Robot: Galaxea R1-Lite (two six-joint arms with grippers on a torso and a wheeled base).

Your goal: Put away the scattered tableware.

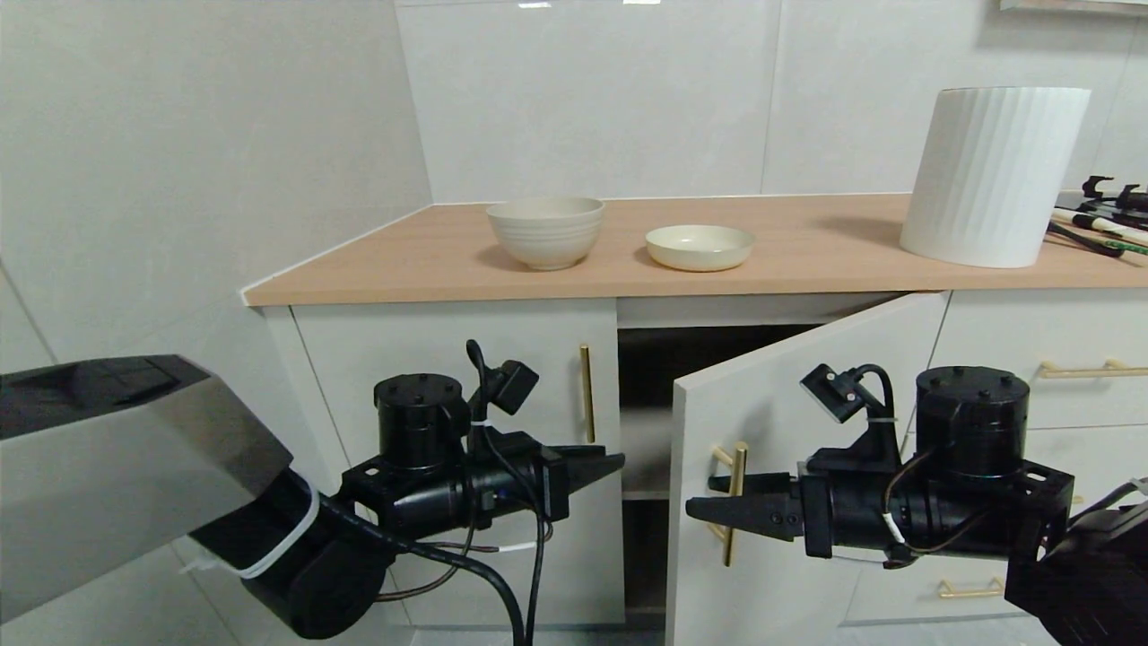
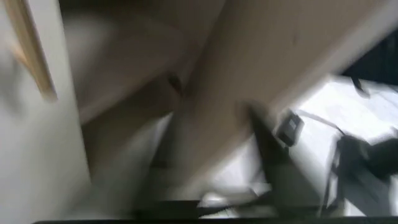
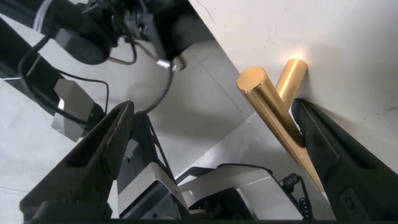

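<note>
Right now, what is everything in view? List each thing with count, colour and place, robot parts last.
bowl: one, beige, on the wooden counter, left of the dish
dish: one, cream, shallow, mid-counter
ribbed container: one, white, counter's right part
utensils: several, dark and light, beside the container
left door: one, white, shut, under the counter
right door: one, white, swung open
left hand: one, black, low before the left door
right hand: one, black, open around the right door's gold handle
</note>
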